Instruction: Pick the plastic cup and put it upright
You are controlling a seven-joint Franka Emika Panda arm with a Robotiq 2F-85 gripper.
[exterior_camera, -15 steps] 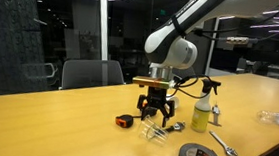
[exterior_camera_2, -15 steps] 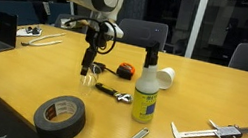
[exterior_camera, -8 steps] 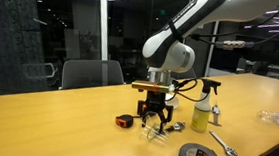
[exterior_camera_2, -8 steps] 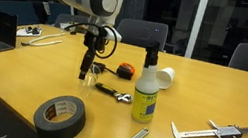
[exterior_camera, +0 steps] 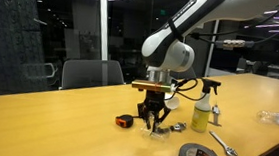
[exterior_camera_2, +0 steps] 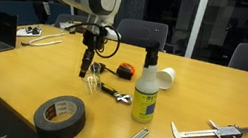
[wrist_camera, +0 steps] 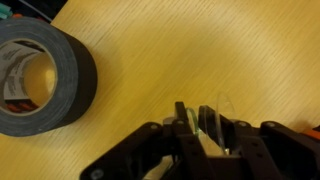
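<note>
Pincer state: the gripper [exterior_camera: 154,119] is down at the tabletop, centre of an exterior view, jaws drawn in, and from the wrist view it looks to be pinching clear plastic between them
Where the cup is: the plastic cup [wrist_camera: 207,124] sits lower right in the wrist view, caught between the fingers [wrist_camera: 180,118]; in an exterior view it's only a faint glint under the gripper [exterior_camera_2: 89,76], and I can't tell if it touches the wood
Grip risk: thin, slick, springy wall, so squeeze too hard and it buckles or pops out, too soft and it slips once tilted
Turning risk: the wrist must rotate very low, and the rim could catch the table [wrist_camera: 150,45] and lever the cup free
Neighbour risk: tape roll [wrist_camera: 40,75] upper left of the wrist view, spray bottle [exterior_camera_2: 146,88] right of centre in an exterior view, both near enough for a wide swing to nudge
Release risk: let go while it's leaning and it tips over and rolls away
</note>
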